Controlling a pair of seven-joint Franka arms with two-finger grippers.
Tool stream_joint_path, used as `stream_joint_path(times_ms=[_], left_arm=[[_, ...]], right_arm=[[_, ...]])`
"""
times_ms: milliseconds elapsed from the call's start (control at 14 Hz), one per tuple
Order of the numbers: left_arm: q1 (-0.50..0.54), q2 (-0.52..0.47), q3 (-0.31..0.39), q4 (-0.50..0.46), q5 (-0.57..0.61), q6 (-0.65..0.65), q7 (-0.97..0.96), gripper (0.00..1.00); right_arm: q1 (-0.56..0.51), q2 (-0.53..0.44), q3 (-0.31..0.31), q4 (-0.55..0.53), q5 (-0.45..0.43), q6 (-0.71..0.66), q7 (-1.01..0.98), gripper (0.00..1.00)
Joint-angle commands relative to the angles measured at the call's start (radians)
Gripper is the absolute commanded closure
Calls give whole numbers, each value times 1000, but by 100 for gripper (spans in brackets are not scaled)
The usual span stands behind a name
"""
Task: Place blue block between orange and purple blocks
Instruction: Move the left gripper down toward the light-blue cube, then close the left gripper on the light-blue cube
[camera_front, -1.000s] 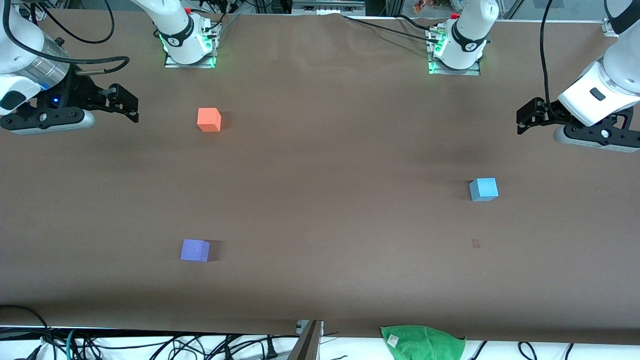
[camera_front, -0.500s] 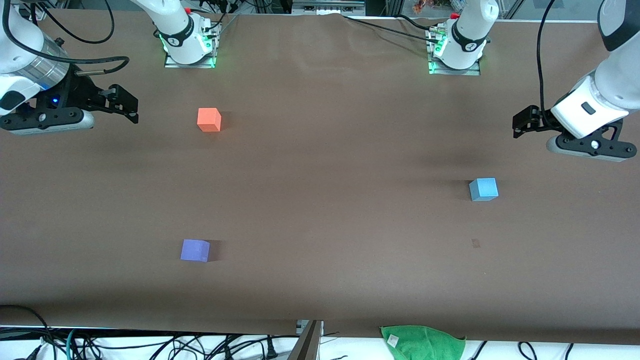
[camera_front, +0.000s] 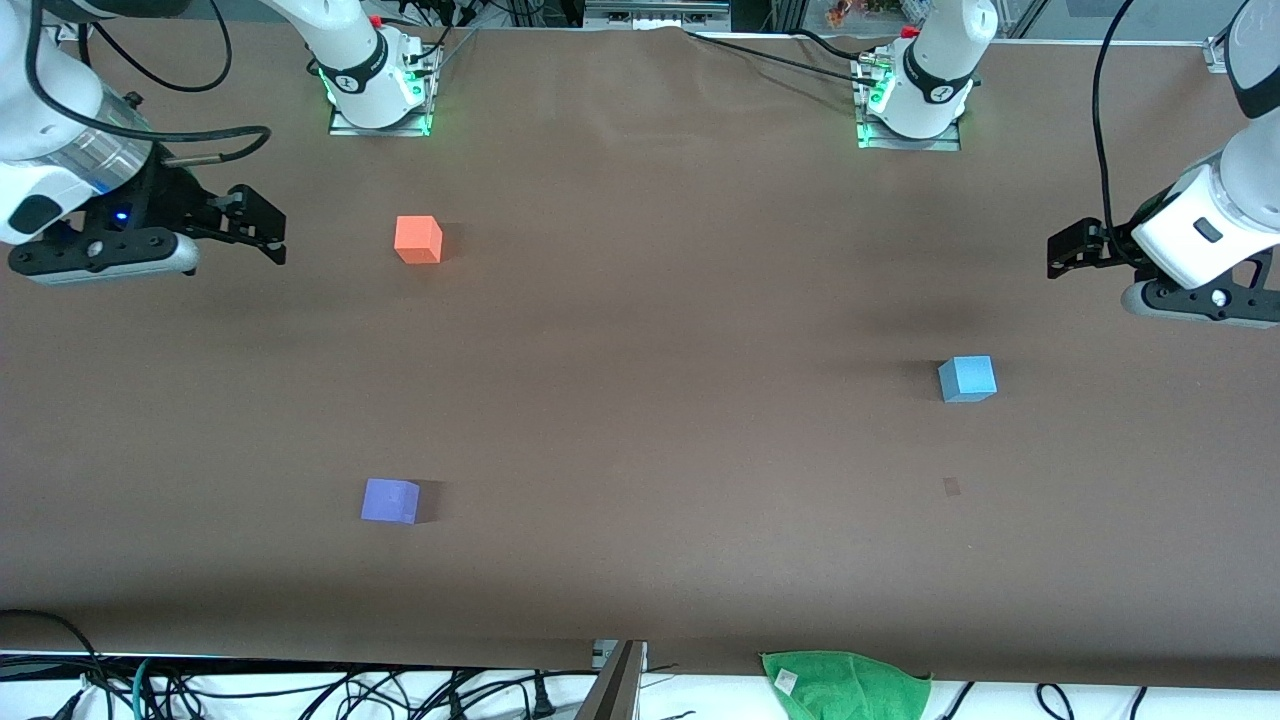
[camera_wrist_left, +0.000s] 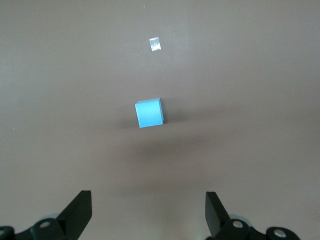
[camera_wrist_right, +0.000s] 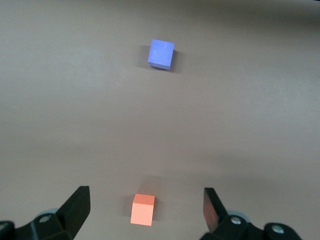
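Brown table (camera_front: 640, 330) fills the front view, with both arms held up over its two ends. At the edge nearest the front camera lies a green cloth (camera_front: 845, 685), which no wrist view shows. The left gripper (camera_front: 1070, 255) hangs in the air over the left arm's end of the table, its fingers spread wide with nothing in them. The right gripper (camera_front: 260, 225) hangs over the right arm's end, also wide open and holding nothing. The orange block (camera_front: 418, 240) sits toward the right arm's end, and the purple block (camera_front: 390, 501) sits nearer to the front camera than it, well apart. The blue block (camera_front: 967, 379) rests toward the left arm's end, touching no gripper. The left wrist view shows only the blue block (camera_wrist_left: 149, 112) and a small pale mark (camera_wrist_left: 155, 44) on the table. The right wrist view shows the orange block (camera_wrist_right: 143, 209) and purple block (camera_wrist_right: 161, 53), but not the blue one.
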Motion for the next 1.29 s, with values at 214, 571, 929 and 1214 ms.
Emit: stream_joint_path(times_ms=[214,571,929,1214], left_arm=[[7,157,-5,3,5,128,21,0],[22,329,-6,-14,0,313,18,0],[22,312,-8,-245,7,488,9,0],[32,298,-5,-466,78,776,9,0]], right_arm=[[18,0,-4,13,7,-1,3,0],[25,0,-1,16,7,2,5,0],[25,0,-3,16,12,3,9,0],[24,0,-3,16,10,3,8,0]])
